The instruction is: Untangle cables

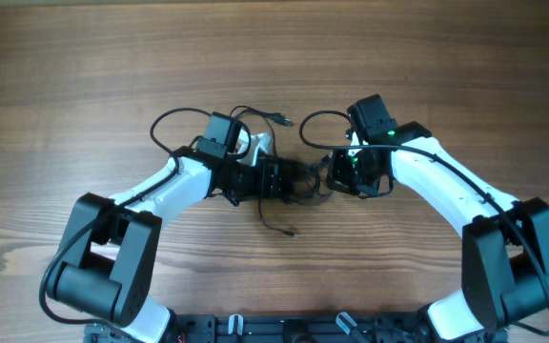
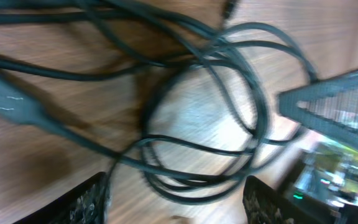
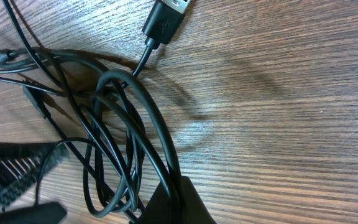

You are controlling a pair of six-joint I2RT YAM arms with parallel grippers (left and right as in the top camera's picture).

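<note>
The cables (image 1: 305, 187) are thin dark wires bunched in a tangle on the wooden table between the two arms. In the right wrist view my right gripper (image 3: 178, 190) is shut on two strands of the cables (image 3: 120, 134), whose loops hang to the left of its jaws. A USB plug (image 3: 166, 15) lies on the wood above them. The left wrist view is blurred. It shows my left gripper (image 2: 176, 182) open, fingers wide apart, with coils of the cables (image 2: 229, 93) lying just ahead of it and nothing pinched between them.
Loose cable ends trail out of the tangle toward the front (image 1: 279, 229) and the back (image 1: 276, 118). The right arm's gripper body (image 2: 344, 102) sits close to the right of my left fingers. Bare wooden table (image 1: 84, 76) surrounds the arms.
</note>
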